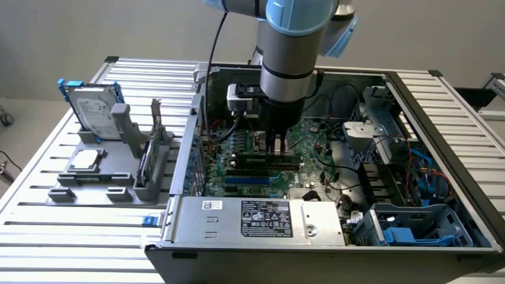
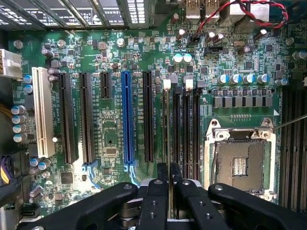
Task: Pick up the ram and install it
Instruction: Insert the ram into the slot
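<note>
The pick-up appears done. The claw (image 1: pixel 276 152) is down inside the open computer case (image 1: pixel 442 118), its jaws nearly closed and pinching the ram (image 1: pixel 254 158) by its thin faces. In the wrist view the ram (image 2: pixel 168 129) shows edge-on between the fingertips (image 2: pixel 162 168), lined up with the leftmost of the black memory slots (image 2: pixel 187 134) on the motherboard (image 2: pixel 110 139), just beside the bare processor socket (image 2: pixel 240 163). Whether the stick is pressed fully home cannot be told, and the claw has not let go. On the tabletop (image 1: pixel 47 236), at the exterior view's left, a holder carries a hard drive (image 1: pixel 93 115).
</note>
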